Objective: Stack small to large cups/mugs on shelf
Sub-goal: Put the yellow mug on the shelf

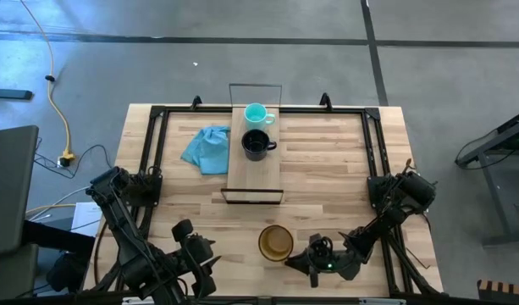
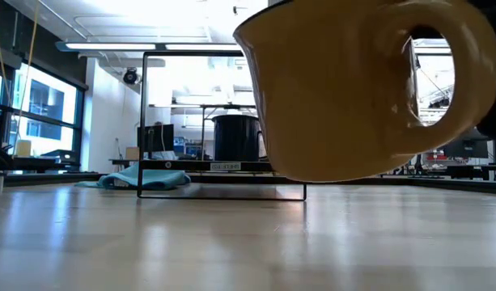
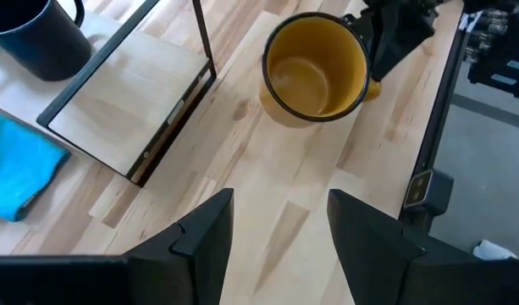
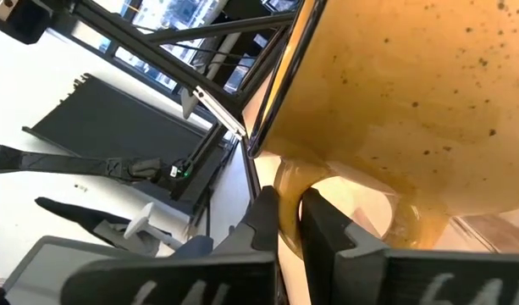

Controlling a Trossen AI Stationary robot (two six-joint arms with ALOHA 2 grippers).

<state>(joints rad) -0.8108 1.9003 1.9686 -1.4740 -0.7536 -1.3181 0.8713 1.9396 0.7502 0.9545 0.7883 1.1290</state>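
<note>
Amber mug [image 2: 353, 81] fills the low view, lifted clear of the counter [image 2: 248, 242] and carried by its handle. Right hand [image 4: 289, 222] is seen pinching that handle, fingers pressed together on the loop, at the near edge of the counter. From above, the mug sits upright, mouth up, just beside the right hand [image 1: 322, 258].

Left hand [image 3: 280, 229] is parked at the near left, fingers spread and empty, pointed toward the amber mug.

Farther off, the shelf [image 1: 255, 165] lies along the counter's middle. Black mug [image 1: 256, 144] stands on it; teal mug [image 1: 256, 113] stands at its far end. Near half of the plank is bare. Blue cloth [image 1: 207, 147] lies just left of the shelf.

Judgement: carry step in hand. The lift should be kept high enough to pass the near wire frame [image 1: 253, 197], the mug held level, since a handle grip may let it swing. Set-down is best aimed at the bare near half, short of the black mug. Whether the handle grip is square cannot be told with certainty.
</note>
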